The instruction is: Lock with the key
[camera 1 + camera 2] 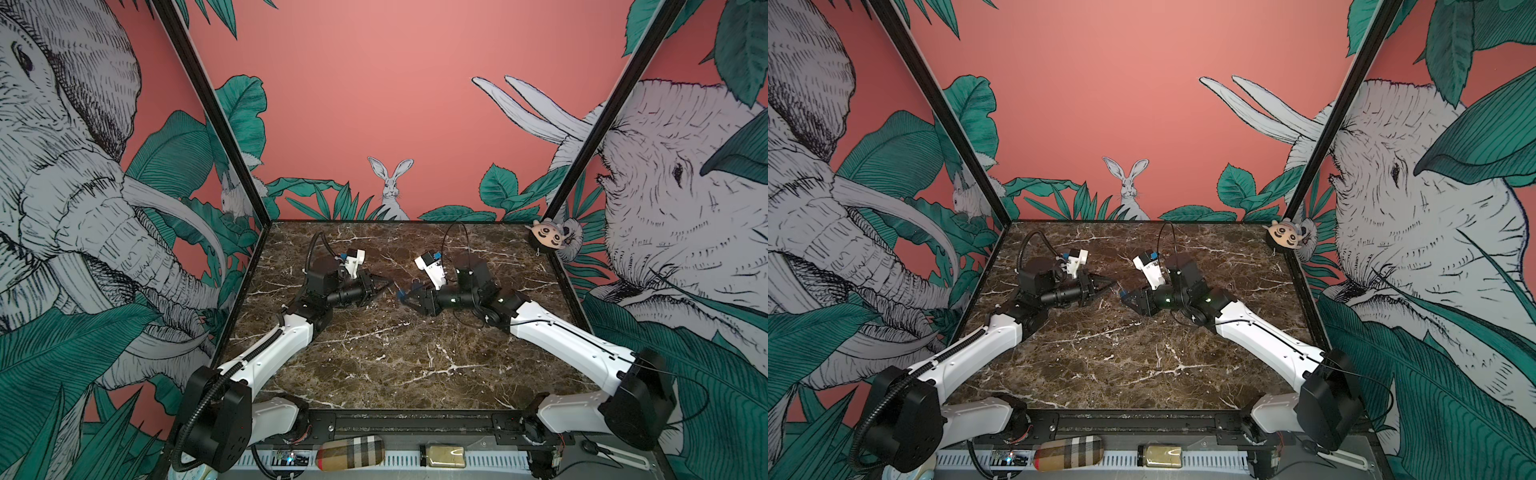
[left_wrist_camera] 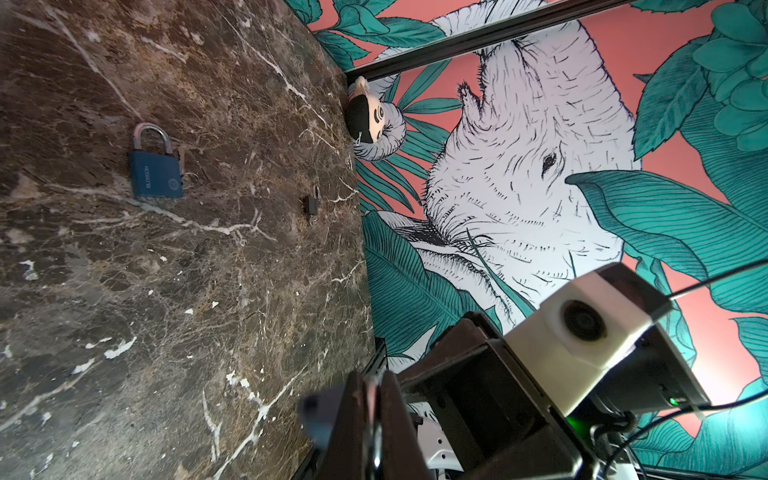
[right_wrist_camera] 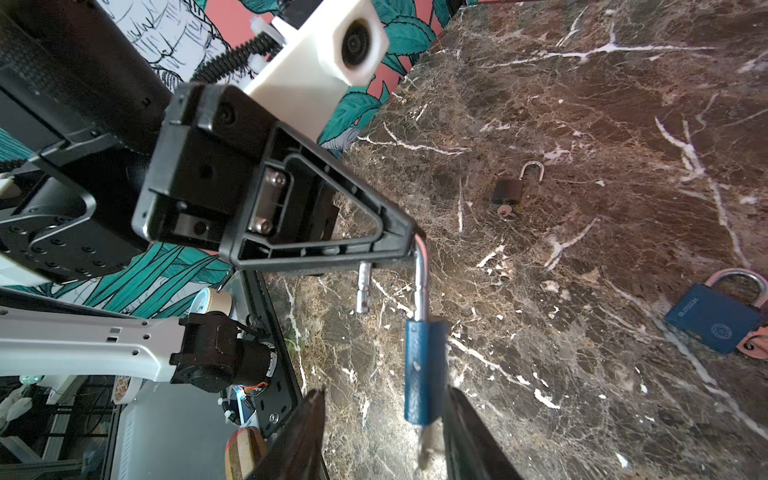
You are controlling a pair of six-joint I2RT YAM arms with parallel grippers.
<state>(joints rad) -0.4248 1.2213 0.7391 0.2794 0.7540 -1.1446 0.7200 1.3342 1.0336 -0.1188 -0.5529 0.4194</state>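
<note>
Brown marble covers the table (image 1: 374, 365). Over its middle we see the left gripper (image 1: 388, 286) clamped tight on the shackle (image 3: 420, 282) of a blue padlock (image 3: 426, 374); the shackle's free leg stands out of the body. That body sits between the fingers of the right gripper (image 3: 386, 399), which stand apart without squeezing it. A blurred key (image 3: 428, 451) juts from the body's end. A second blue padlock (image 2: 156, 174) and a small black padlock (image 2: 311, 205) lie on the marble, well apart.
</note>
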